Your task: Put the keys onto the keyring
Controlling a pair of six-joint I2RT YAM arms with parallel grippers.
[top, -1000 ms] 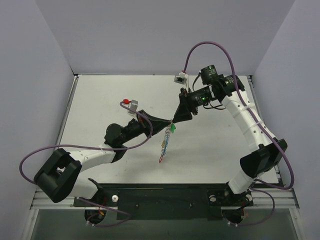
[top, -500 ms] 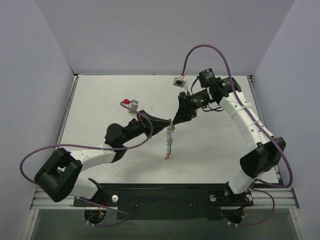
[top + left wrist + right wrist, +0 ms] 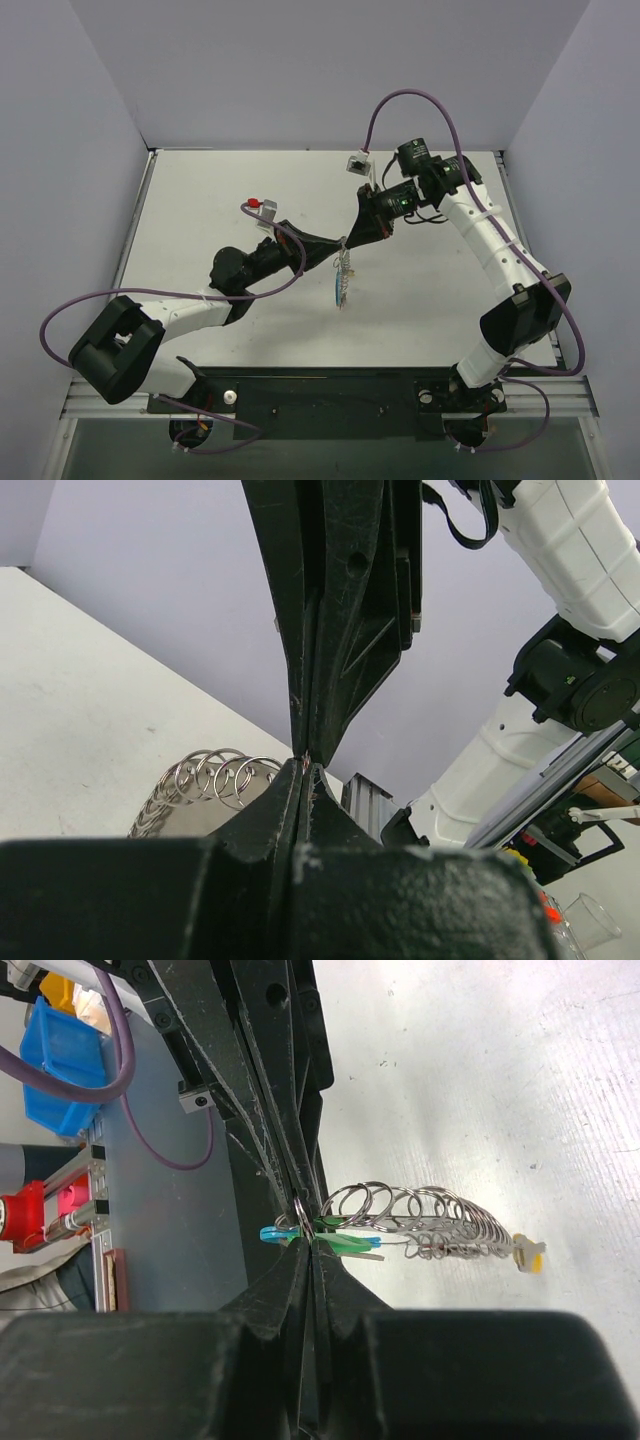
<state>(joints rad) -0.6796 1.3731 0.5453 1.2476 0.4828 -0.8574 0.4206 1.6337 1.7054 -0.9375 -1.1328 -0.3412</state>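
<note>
The left fingers [image 3: 305,772] are pressed together on an end loop of the keyring [image 3: 420,1215], a coil of silvery wire rings. The coil trails away from the fingertips and seems to hang clear of the white bench [image 3: 200,200]. A small yellow tag [image 3: 527,1253] sits at the coil's far end, well apart from both sets of fingers.

The right fingers [image 3: 312,1250] meet the left ones tip to tip. They are shut tight, apparently on the green key [image 3: 348,1244], which lies right at their tips and touches the held loop. A light-blue piece [image 3: 272,1232] pokes out on the other side of the tips.

The step in hand looks like threading the green key onto the end loop. Whether the key is already on the wire is too small to tell. The next move probably calls for the left fingers to hold the loop steady while the right fingers work the key along the wire with a small twist.

A blue bin and a clear cup are in sight beyond the bench edge, far from the fingers. The bin's contents do not show.
</note>
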